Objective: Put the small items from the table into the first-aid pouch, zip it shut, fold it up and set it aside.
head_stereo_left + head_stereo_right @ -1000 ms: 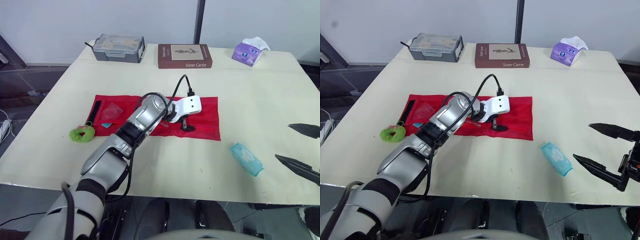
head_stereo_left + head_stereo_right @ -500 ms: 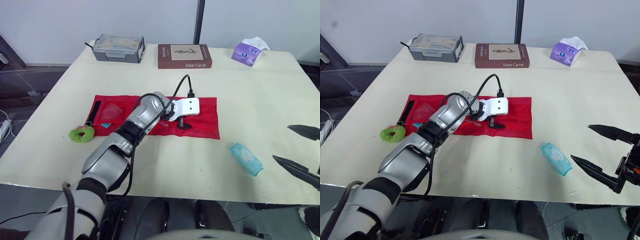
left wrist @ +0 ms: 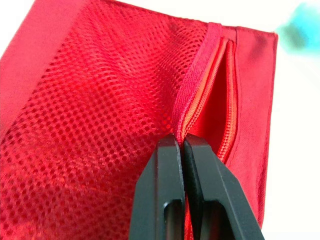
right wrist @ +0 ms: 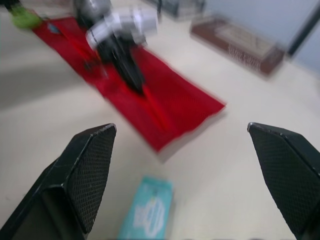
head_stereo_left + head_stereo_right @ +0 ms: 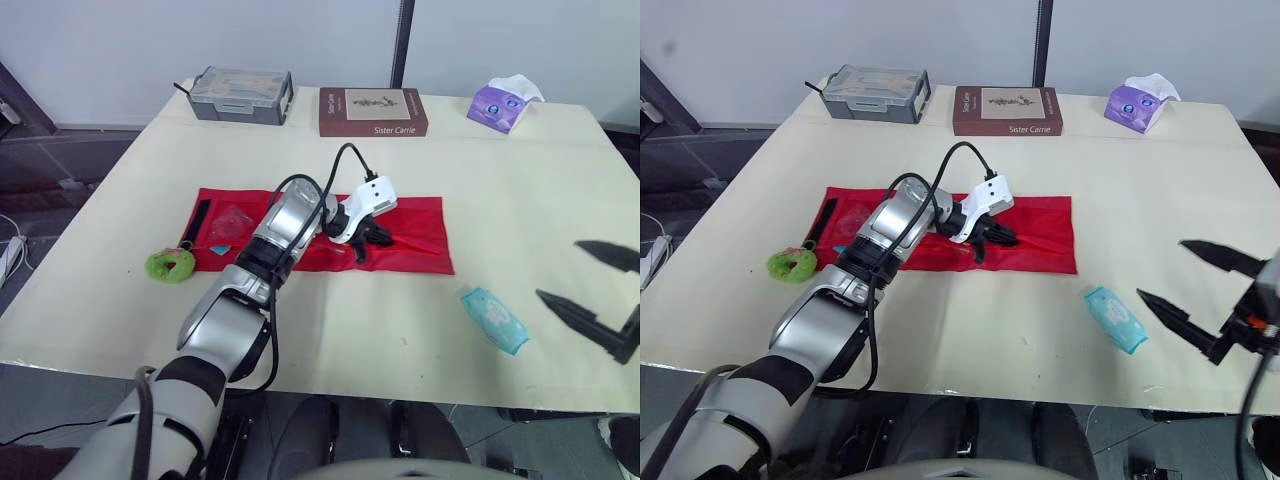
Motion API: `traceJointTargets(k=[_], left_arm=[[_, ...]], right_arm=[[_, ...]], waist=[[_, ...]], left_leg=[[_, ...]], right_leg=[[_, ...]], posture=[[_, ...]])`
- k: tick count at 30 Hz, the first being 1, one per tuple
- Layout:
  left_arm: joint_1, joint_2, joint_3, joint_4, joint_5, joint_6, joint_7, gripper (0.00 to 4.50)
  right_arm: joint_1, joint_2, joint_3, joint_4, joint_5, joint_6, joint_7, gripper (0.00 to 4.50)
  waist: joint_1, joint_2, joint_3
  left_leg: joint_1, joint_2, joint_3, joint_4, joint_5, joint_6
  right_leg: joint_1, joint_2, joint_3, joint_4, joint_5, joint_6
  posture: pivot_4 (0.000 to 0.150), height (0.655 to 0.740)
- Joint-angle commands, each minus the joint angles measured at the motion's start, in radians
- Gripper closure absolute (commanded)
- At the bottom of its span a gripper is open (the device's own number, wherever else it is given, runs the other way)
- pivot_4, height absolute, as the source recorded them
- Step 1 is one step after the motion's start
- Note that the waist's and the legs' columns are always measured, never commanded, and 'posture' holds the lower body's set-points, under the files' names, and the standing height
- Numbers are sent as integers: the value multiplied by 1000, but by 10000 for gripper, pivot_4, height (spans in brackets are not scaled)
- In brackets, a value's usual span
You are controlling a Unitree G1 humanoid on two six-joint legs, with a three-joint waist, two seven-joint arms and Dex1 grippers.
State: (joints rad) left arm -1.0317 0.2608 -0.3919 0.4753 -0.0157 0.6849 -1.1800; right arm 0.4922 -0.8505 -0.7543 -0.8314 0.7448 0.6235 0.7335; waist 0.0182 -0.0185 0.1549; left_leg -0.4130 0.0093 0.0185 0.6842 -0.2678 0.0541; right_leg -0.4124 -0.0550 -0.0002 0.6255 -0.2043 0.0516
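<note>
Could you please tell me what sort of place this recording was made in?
Probably an indoor lab or office test room: a plain cream table against a bare wall, staged with a red pouch, a book, a tissue pack and a grey storage case.

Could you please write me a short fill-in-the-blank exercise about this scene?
The left gripper has its jaws ___ on the red pouch at its pocket edge.
The right gripper, near the teal packet, has its jaws ___.
The book lies between the grey case and the ___ tissue pack.
Missing words: shut; open; purple.
</note>
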Motion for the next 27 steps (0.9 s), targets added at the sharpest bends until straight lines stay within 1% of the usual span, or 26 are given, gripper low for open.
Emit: traceJointTargets(k=[1,3,6,11,14,17,20,21,22,23,24,25,26,27], left_arm=[[24,-23,21,-92,-42,68,21,44825],[45,-32,20,-124,-52,95,40,44825],[68,-41,18,-161,-60,119,67,44825],[75,-55,23,-166,-62,117,129,44825],[74,-60,24,-160,-57,101,165,44825],[71,-67,30,-166,-68,105,185,44825],[70,-68,33,-166,-73,103,201,45000],[70,-67,33,-164,-75,101,204,45000],[69,-66,33,-163,-77,100,207,45000],[68,-65,32,-163,-79,100,209,45000],[67,-65,32,-161,-81,98,210,45000],[65,-65,32,-158,-82,97,212,45000],[63,-67,32,-153,-83,93,214,45000],[60,-68,32,-147,-82,89,216,45000]], right_arm=[[17,-67,87,-45,-128,140,-133,0],[-17,-52,143,-36,-89,217,-184,0],[-50,-16,236,-47,-112,295,-267,0],[-146,54,371,-21,-127,381,-371,0],[-179,86,452,7,-174,397,-417,0],[-203,134,486,33,-188,424,-450,0],[-197,156,503,47,-207,427,-453,7951],[-195,160,502,45,-209,424,-450,12544],[-194,165,500,41,-210,421,-449,15691],[-193,168,499,38,-213,418,-448,21118],[-184,168,490,15,-202,417,-437,25535],[-172,161,485,-11,-197,412,-425,28930],[-160,160,470,-45,-184,407,-412,31875],[-151,165,453,-78,-161,412,-402,31875]], waist=[[-2,0,0],[-4,0,0],[-4,0,0],[-4,0,0],[-3,0,0],[-4,1,0],[-4,1,0],[-4,1,0],[-4,1,0],[-4,1,0],[-4,1,0],[-4,1,-1],[-4,1,-1],[-3,1,-1]], left_leg=[[0,0,0,0,0,0],[0,0,1,1,0,0],[1,1,1,0,0,0],[1,0,1,1,0,0],[0,0,1,1,0,0],[0,0,1,1,0,0],[0,0,1,1,0,0],[1,0,1,1,0,0],[1,0,1,1,0,0],[1,0,1,1,0,0],[1,0,1,1,0,0],[1,0,1,1,0,0],[1,0,1,1,0,0],[1,0,1,0,0,0]], right_leg=[[0,0,0,0,0,0],[0,0,1,0,0,0],[0,1,1,0,0,-1],[0,1,1,0,0,0],[0,1,1,0,0,0],[0,1,2,0,0,0],[0,1,2,1,0,0],[0,1,2,1,0,0],[0,1,2,1,0,1],[0,1,2,1,0,1],[0,1,2,1,0,1],[0,1,2,1,0,1],[0,1,2,1,1,1],[0,1,2,1,1,2]], posture=[[1500,7400],[1500,7400],[1500,7400],[1500,7400],[1500,7400],[1500,7400],[1500,7400],[1500,7400],[1500,7400],[1500,7400],[1500,7400],[1500,7400],[1500,7400],[1500,7400]])
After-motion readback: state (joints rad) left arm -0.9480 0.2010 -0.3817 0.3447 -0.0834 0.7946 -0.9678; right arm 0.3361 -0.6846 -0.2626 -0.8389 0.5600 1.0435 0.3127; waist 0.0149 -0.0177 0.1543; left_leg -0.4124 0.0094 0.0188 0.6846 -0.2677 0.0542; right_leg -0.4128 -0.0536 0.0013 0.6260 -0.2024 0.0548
